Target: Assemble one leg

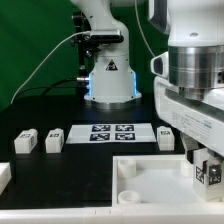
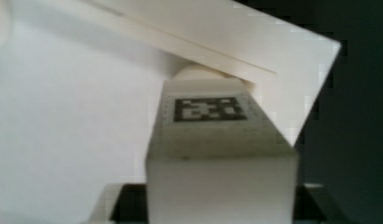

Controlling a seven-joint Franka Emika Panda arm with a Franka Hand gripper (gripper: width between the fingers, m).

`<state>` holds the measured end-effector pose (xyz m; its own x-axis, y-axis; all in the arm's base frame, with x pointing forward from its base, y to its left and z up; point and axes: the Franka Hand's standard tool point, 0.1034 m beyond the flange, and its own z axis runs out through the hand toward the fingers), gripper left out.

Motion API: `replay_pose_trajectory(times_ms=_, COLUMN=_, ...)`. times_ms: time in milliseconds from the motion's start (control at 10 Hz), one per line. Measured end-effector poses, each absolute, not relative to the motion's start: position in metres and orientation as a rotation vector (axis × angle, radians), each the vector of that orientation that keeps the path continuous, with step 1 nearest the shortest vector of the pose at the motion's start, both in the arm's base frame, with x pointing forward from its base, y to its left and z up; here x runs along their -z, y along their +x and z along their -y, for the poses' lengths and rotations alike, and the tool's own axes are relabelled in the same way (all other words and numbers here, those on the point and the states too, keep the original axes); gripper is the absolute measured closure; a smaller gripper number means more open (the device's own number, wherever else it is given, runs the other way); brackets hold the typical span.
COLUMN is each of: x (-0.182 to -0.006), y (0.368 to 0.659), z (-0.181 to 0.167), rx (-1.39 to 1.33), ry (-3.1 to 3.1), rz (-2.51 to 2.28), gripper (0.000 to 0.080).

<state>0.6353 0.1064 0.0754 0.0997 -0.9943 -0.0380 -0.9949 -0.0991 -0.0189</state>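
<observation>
The leg [image 2: 214, 150] in gripper [image 1: 206, 172] (tag [image 2: 209, 108] visible)

In the exterior view the arm [image 1: 190, 60] stood close to the camera, blurred, and was cut off by the top and right edges. It hid the right end of the large white panel [image 1: 150, 178], whose near side ran past the bottom edge. The leg [image 1: 210, 173] was partly covered by the gripper [image 1: 206, 169] that held it, and its tag was too small to read. At that view's left edge a white block [image 1: 4, 176] was cut off, its kind unclear. In the wrist view the fingers [image 2: 127, 203] showed only as dark slivers cropped by the frame. The leg's gripped end lay out of sight, and the panel was blurred.
</observation>
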Motion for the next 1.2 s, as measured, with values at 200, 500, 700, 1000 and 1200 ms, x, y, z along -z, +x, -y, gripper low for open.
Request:
replay_pose_trajectory(times_ms=200, x=-0.075, y=0.633, z=-0.104, rx=-0.043, ry=-2.132, rz=-2.236, gripper=0.0506)
replay_pose_trajectory(times_ms=500, x=-0.074, y=0.633, z=-0.107, rx=-0.031, ry=-2.266, rz=-2.104, gripper=0.0417)
replay_pose_trajectory(times_ms=700, x=-0.076, y=0.636, z=-0.122, rx=0.054, ry=-2.643, rz=-1.602, gripper=0.0166)
replay_pose_trajectory(times_ms=1000, x=-0.077, y=0.636, z=-0.122, rx=0.082, ry=-2.888, rz=-1.122, gripper=0.0152)
replay_pose_trajectory(times_ms=1200, x=-0.077, y=0.636, z=-0.120, rx=0.088, ry=-3.023, rz=-0.767, gripper=0.0151)
